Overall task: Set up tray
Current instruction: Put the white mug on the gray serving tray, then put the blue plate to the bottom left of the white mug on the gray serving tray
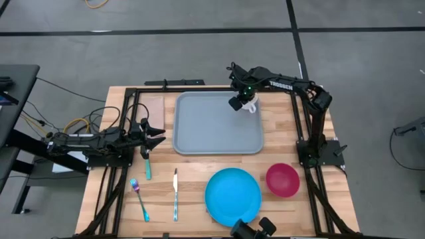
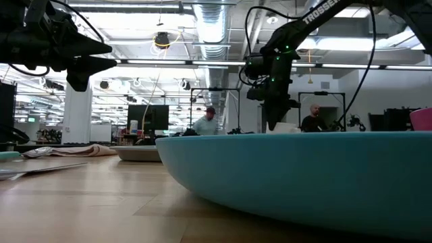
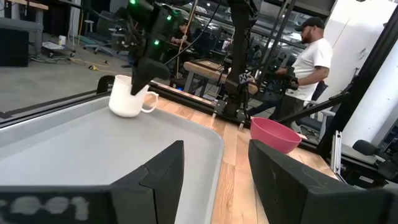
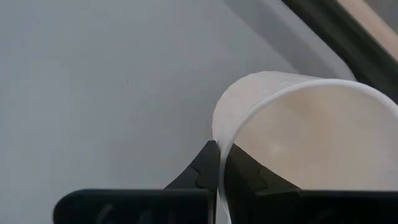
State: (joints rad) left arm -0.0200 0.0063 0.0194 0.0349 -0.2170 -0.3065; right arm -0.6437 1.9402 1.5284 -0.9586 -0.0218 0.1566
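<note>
The grey-blue tray (image 1: 218, 126) lies flat in the middle of the table. A white mug (image 1: 249, 104) with a side handle stands at the tray's far right corner; in the left wrist view the mug (image 3: 129, 98) leans a little, with its base at the tray floor (image 3: 93, 143). My right gripper (image 1: 242, 101) is above it, shut on its rim. My left gripper (image 1: 157, 133) waits open at the tray's left edge and holds nothing; in its own wrist view my left gripper (image 3: 214, 177) shows a wide gap between its fingers. My right gripper pinches the mug's rim (image 4: 214, 134), with one finger inside the cup and one outside against the wall. The fingers (image 4: 205, 167) come from above, pointing down. The mug leans slightly below them, its base low on the tray's far right corner.
On the near side of the table lie a bright-blue plate (image 1: 232, 196), a pink bowl (image 1: 283, 180), a knife (image 1: 175, 194), a fork (image 1: 139, 199) and a teal spoon (image 1: 147, 166). A folded pinkish-tan napkin lies left of the tray. People stand in the room beyond the table.
</note>
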